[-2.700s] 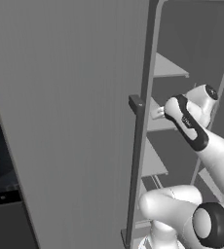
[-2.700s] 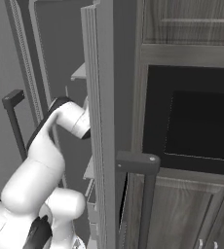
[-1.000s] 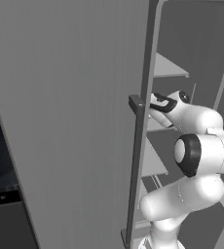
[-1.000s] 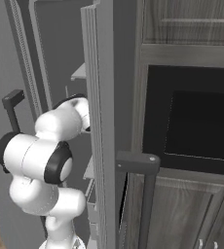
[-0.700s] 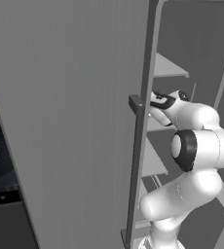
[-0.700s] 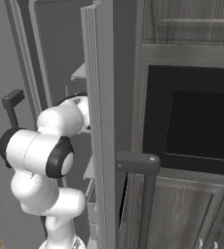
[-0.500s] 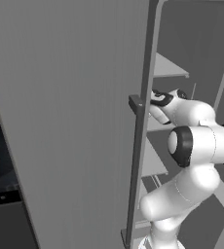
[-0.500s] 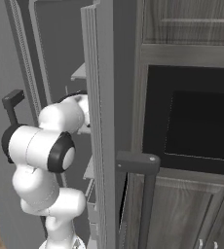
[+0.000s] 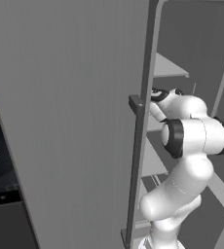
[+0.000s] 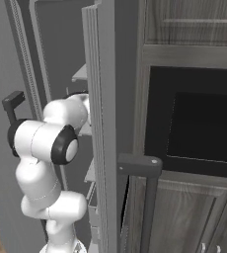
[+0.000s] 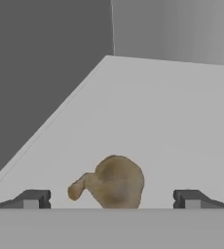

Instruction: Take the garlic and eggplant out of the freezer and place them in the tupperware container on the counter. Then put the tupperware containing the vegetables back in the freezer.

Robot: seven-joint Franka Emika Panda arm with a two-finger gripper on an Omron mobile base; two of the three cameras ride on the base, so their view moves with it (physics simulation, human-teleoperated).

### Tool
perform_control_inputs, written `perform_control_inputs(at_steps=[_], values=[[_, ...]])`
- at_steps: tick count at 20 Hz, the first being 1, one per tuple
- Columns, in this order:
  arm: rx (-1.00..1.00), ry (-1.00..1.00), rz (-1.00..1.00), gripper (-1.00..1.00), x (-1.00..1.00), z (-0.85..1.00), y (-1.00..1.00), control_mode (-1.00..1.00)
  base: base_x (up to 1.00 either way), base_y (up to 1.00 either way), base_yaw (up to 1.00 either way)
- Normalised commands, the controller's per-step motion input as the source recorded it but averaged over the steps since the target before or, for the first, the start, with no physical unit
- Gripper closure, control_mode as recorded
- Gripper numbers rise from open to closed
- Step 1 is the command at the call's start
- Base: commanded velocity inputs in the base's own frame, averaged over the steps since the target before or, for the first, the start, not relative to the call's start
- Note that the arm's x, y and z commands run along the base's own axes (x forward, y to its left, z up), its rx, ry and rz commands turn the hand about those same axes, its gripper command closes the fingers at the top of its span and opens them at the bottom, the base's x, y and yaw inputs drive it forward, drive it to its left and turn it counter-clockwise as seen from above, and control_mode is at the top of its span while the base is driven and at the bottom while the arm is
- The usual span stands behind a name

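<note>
On the pale freezer shelf [image 11: 172, 121], the garlic [image 11: 115, 182] sits between the spread-open gripper [image 11: 111, 198]; likely light, firm, roundish—best pinched across its bulb.

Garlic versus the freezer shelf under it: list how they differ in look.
The garlic is brownish and rounded, with a stubby stem to one side; the shelf is pale grey and flat. The garlic is small, between the open gripper tips; the shelf spreads wide, back to the walls.

no legible text, labels or numbers, as far as visible
</note>
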Motion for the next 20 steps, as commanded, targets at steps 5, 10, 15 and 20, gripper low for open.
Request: perform_control_inputs(at_steps=[5, 10, 15, 20], values=[[0.01, 0.00, 0.00, -1.00, 0.16, -0.24, -0.04, -1.00, 0.00, 0.00, 0.00], [0.03, 0.00, 0.00, -1.00, 0.13, -0.17, 0.00, -1.00, 0.00, 0.00, 0.00], [0.02, 0.00, 0.00, -1.00, 0.19, -0.12, 0.00, -1.00, 0.00, 0.00, 0.00], [0.01, 0.00, 0.00, -1.00, 0.23, -0.03, 0.00, -1.00, 0.00, 0.00, 0.00]])
